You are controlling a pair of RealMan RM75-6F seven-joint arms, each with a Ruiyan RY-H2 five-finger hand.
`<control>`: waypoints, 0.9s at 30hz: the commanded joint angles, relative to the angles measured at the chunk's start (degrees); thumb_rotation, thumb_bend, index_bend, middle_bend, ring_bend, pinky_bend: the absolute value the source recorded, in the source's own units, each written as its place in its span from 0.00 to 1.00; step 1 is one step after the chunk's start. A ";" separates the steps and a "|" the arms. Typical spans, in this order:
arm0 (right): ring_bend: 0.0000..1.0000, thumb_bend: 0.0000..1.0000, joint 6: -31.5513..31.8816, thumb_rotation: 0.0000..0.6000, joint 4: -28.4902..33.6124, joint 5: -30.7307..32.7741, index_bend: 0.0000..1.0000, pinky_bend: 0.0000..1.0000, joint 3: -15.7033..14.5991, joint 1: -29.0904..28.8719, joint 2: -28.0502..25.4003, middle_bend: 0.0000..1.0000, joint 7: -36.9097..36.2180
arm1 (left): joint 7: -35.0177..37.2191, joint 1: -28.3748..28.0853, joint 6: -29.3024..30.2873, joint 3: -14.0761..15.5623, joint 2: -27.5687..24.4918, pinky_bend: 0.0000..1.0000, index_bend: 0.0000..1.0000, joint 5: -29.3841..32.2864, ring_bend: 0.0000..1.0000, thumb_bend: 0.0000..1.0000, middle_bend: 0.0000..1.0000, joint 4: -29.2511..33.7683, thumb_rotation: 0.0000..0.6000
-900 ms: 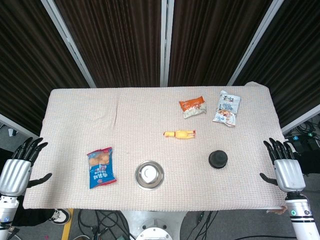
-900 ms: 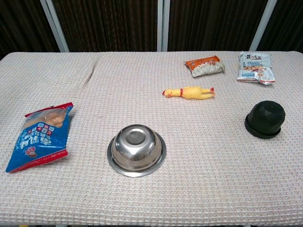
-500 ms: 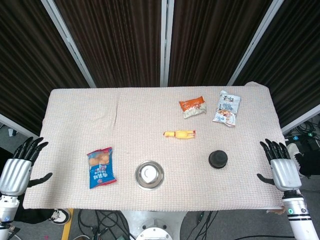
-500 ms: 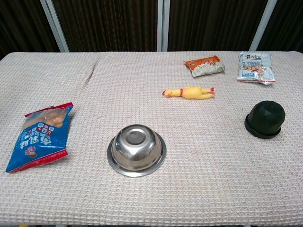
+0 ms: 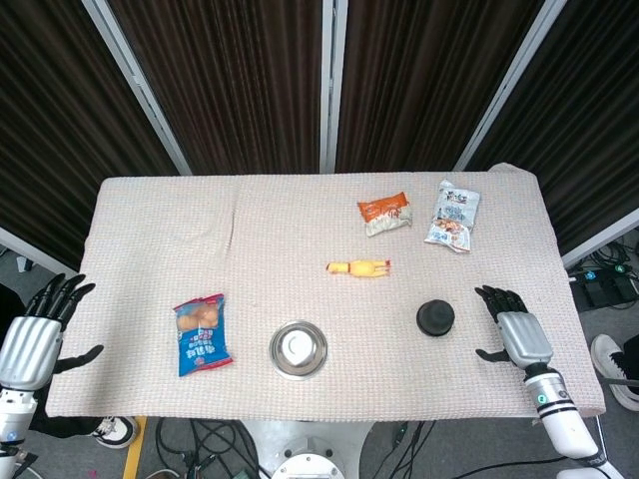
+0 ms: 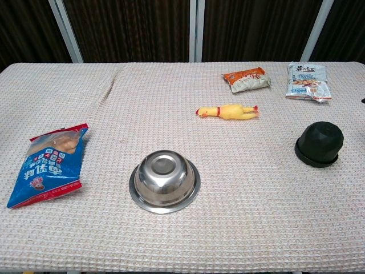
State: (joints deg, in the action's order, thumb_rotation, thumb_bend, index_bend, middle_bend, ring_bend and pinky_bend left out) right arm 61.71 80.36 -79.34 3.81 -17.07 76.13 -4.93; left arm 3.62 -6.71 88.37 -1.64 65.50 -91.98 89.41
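My right hand (image 5: pixel 517 333) hovers open over the table's right side, fingers spread, a short way right of a black dome-shaped object (image 5: pixel 435 317) (image 6: pixel 320 143). My left hand (image 5: pixel 32 339) hangs open off the table's left edge, nearest the blue snack bag (image 5: pixel 201 333) (image 6: pixel 48 164). A steel bowl (image 5: pixel 298 349) (image 6: pixel 165 181) sits near the front middle. A yellow rubber chicken (image 5: pixel 358 267) (image 6: pixel 228 112) lies at the centre. Only a dark sliver of the right hand shows at the chest view's right edge.
An orange snack packet (image 5: pixel 385 213) (image 6: pixel 246 79) and a white snack packet (image 5: pixel 453 216) (image 6: pixel 308 80) lie at the back right. A beige waffle cloth (image 5: pixel 300 249) covers the table. Dark curtains hang behind.
My right hand has moved left from beyond the table's right edge to over the table, closer to the black dome. The left hand has stayed put.
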 commanded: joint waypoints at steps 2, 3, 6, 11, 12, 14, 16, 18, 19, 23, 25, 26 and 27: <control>0.00 0.02 -4.23 1.00 -1.16 1.43 0.00 0.00 1.08 -2.67 2.23 0.05 -4.19 | 0.98 -0.33 -0.45 0.00 0.26 0.16 0.16 0.00 0.00 0.09 0.08 -0.94 1.00; 0.00 0.02 -4.89 1.00 -1.54 1.62 0.00 0.00 1.21 -3.12 2.64 0.05 -4.46 | 1.24 -0.40 -0.61 0.05 0.31 0.16 0.16 0.01 0.00 0.09 0.08 -1.19 1.00; 0.00 0.02 -6.14 1.00 -2.96 2.04 0.00 0.00 1.59 -4.36 4.26 0.05 -4.34 | 1.96 -0.49 -0.87 0.22 0.48 0.16 0.16 -0.04 0.00 0.09 0.08 -1.92 1.00; 0.00 0.03 -7.26 1.00 -3.92 2.54 0.00 0.00 1.87 -5.70 5.98 0.07 -3.95 | 2.55 -0.41 -0.51 0.25 0.64 0.16 0.16 -0.14 0.00 0.09 0.08 -2.38 1.00; 0.00 0.03 -7.32 1.00 -4.03 2.56 0.00 0.00 1.86 -5.86 6.17 0.07 -3.68 | 2.60 -0.38 -0.42 0.24 0.62 0.16 0.16 -0.13 0.00 0.09 0.08 -2.42 1.00; 0.00 0.03 -7.37 1.00 -4.22 2.74 0.00 0.00 1.90 -6.16 6.57 0.08 -3.17 | 2.75 -0.32 -0.27 0.21 0.57 0.16 0.16 -0.11 0.00 0.09 0.08 -2.47 1.00; 0.00 0.03 -7.60 1.00 -4.35 3.07 0.00 0.00 1.98 -6.42 6.85 0.09 -2.91 | 2.75 -0.36 -0.22 0.19 0.55 0.16 0.16 -0.15 0.00 0.09 0.08 -2.44 1.00; 0.00 0.03 -8.04 1.00 -4.49 3.52 0.00 0.00 2.03 -6.71 7.09 0.10 -2.75 | 2.71 -0.40 -0.17 0.21 0.55 0.16 0.16 -0.27 0.00 0.09 0.08 -2.33 1.00; 0.00 0.03 -8.25 1.00 -4.53 3.72 0.00 0.00 2.01 -6.82 7.19 0.10 -2.67 | 2.71 -0.40 -0.13 0.20 0.55 0.16 0.16 -0.30 0.00 0.09 0.08 -2.27 1.00; 0.00 0.04 -8.73 1.00 -4.33 4.22 0.00 0.00 1.92 -7.13 7.40 0.12 -2.66 | 3.06 -0.28 0.20 0.22 0.61 0.16 0.16 -0.35 0.00 0.09 0.08 -2.32 1.00; 0.00 0.04 -8.68 1.00 -4.36 4.40 0.00 0.00 1.87 -7.18 7.54 0.13 -2.40 | 3.16 -0.22 0.33 0.23 0.62 0.16 0.16 -0.36 0.00 0.09 0.08 -2.42 1.00; 0.00 0.04 -8.68 1.00 -4.43 4.53 0.00 0.00 1.81 -7.20 7.66 0.14 -2.21 | 3.27 -0.17 0.39 0.24 0.62 0.16 0.16 -0.32 0.00 0.08 0.08 -2.46 1.00; 0.00 0.04 -8.68 1.00 -4.51 4.62 0.00 0.00 1.77 -7.23 7.77 0.14 -2.05 | 3.35 -0.14 0.43 0.24 0.62 0.16 0.16 -0.28 0.00 0.09 0.08 -2.51 1.00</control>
State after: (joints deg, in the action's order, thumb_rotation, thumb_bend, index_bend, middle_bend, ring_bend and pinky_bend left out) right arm 53.03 75.89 -74.76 5.61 -24.28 83.86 -7.02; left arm 6.94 -6.86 88.78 -1.40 66.13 -92.28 86.92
